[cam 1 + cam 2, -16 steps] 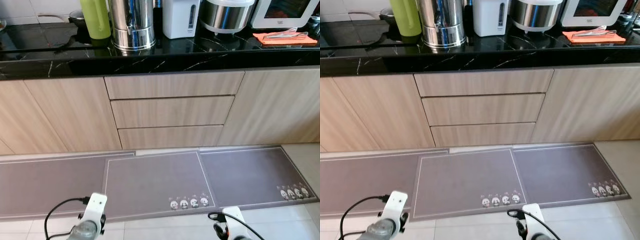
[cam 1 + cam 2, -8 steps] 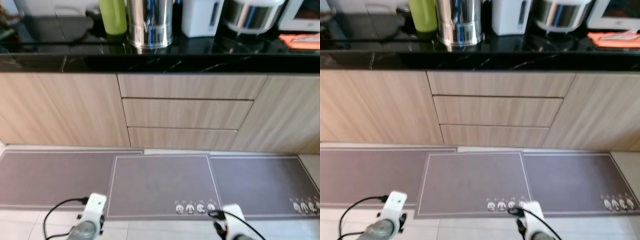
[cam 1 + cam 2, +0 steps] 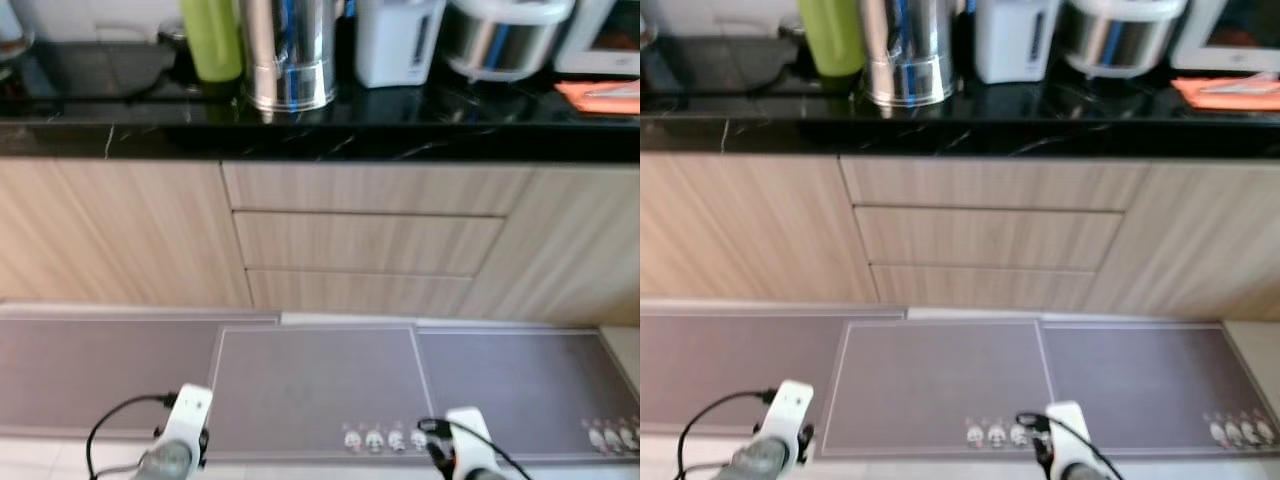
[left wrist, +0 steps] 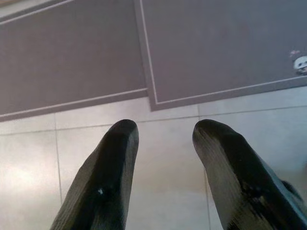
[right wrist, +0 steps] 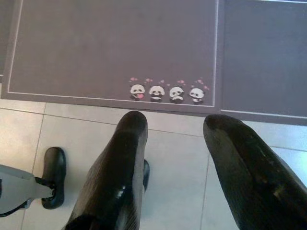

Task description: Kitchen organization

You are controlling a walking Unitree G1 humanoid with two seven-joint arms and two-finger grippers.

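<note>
Jaws parted, empty, on left gripper and right gripper; black counter, wood drawers, grey mats; view shifted since earlier, cabinets lower

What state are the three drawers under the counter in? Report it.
Shut. All three drawers sit flush with the cabinet fronts beside them, none pulled out.

Countertop: glossy black stone, white-veined. Urn: polished metal, mirror-bright. Drawer fronts: matt pale wood grain. Mats: grey matt cloth. Floor tiles beneath my matt black fingers: smooth, faintly shiny.
</note>
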